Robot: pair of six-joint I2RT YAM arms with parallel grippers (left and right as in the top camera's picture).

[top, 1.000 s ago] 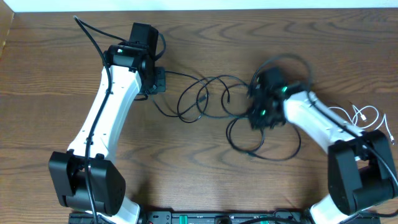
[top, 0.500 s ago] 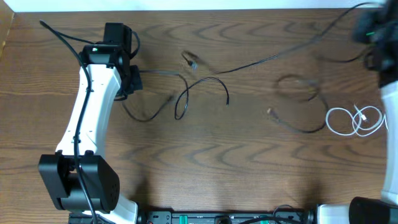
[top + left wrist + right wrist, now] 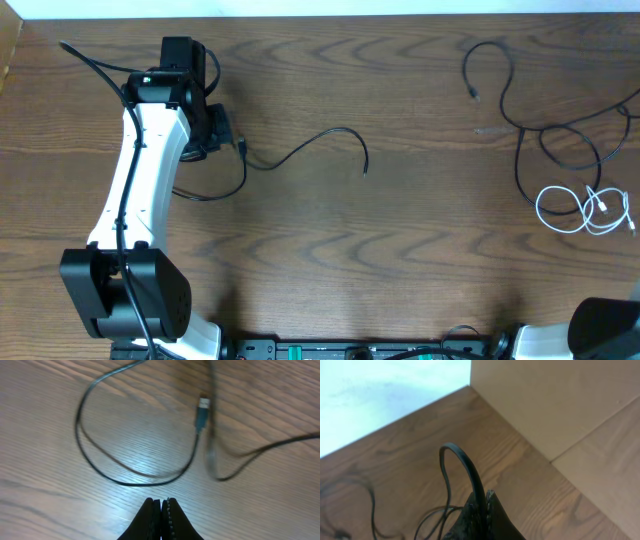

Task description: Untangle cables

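Loops of black cable [image 3: 520, 165] and white cable [image 3: 598, 205] hug the table's [image 3: 400, 260] right edge.

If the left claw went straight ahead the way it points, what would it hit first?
Probably the near curve of the black cable loop, just ahead of the left claw. Depth is unclear, so it may meet the table first.

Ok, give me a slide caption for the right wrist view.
Right claw shut on the black cable, arching above the wooden table.

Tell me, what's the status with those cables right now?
Left gripper shut, empty. Right gripper shut on black cable. White cable coiled at right edge. No obstruction seen.
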